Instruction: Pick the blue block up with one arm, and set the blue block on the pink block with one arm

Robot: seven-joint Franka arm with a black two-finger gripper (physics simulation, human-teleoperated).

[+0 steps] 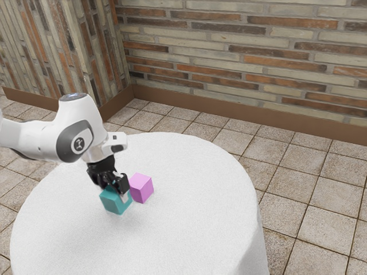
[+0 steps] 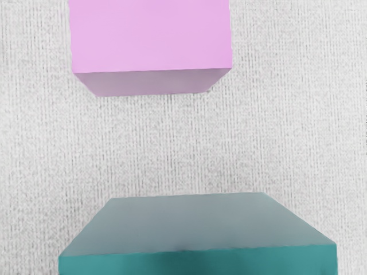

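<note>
The blue block (image 1: pixel 116 201), teal in colour, is held a little above the round white table (image 1: pixel 189 229), though I cannot see a gap under it. My gripper (image 1: pixel 116 188) reaches down over its top, shut on it with a black finger against each of two opposite sides. The pink block (image 1: pixel 141 187) stands on the cloth just beyond it toward the exterior view's right, a small gap apart. In the wrist view the blue block (image 2: pixel 195 235) lies right under my hand, and the pink block (image 2: pixel 150 43) sits ahead with bare cloth between them.
The white cloth (image 2: pixel 298 143) spreads wide around both blocks. The table's edge (image 1: pixel 252 189) curves off on the exterior view's right. Tiled floor (image 1: pixel 309 189) and brick walls (image 1: pixel 258 46) surround the table.
</note>
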